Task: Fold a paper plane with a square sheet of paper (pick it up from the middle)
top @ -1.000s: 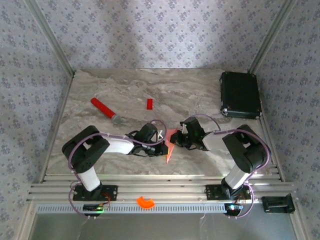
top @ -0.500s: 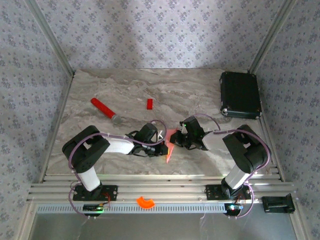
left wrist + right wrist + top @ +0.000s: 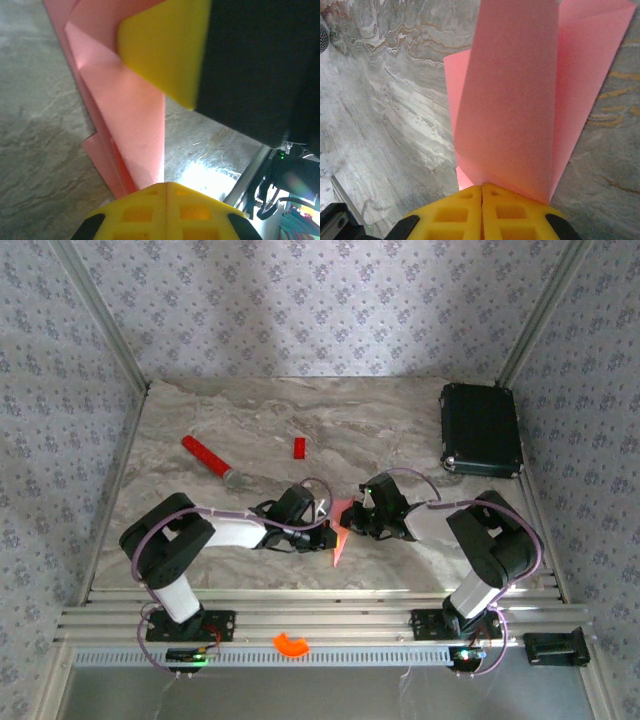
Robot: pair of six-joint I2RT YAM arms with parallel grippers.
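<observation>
Barely moved since a second ago, left gripper (image 3: 165,186) and right gripper (image 3: 482,188) both pinched shut on the square sheet of paper (image 3: 515,100), already creased narrow, nearward of the small red block (image 3: 298,447); final plane folds seemingly left.

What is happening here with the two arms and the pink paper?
Both arms are working on the pink paper near the front middle of the table. The left hand and the right hand are each shut on it from opposite sides. The paper already carries several folds and narrows to a point toward the near edge. A red stick, a small red block and a black case lie farther back.
</observation>
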